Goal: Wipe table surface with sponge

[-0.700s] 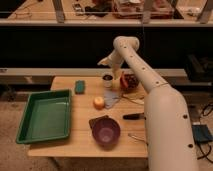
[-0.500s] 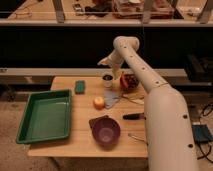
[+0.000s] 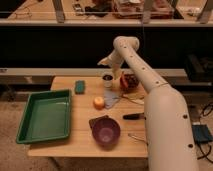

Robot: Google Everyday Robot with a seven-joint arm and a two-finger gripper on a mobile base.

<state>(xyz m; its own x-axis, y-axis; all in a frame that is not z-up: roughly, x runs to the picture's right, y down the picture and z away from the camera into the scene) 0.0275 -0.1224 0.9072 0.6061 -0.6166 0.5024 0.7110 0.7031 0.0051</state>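
The teal-green sponge (image 3: 79, 87) lies on the light tan table surface (image 3: 81, 141), near its far edge and just right of the green tray's far corner. My gripper (image 3: 103, 62) hangs in the air above the far edge of the table, right of the sponge and just above a white cup (image 3: 107, 79). It holds nothing that I can see. My white arm (image 3: 160, 110) reaches in from the right foreground over the right side of the table.
A large green tray (image 3: 45, 115) fills the table's left side. An orange (image 3: 99, 102), a grey cloth (image 3: 113, 99), a dark brown block (image 3: 97, 120) and a purple bowl (image 3: 106, 132) sit mid-table. A red bowl (image 3: 130, 81) and a black-handled utensil (image 3: 134, 116) lie right.
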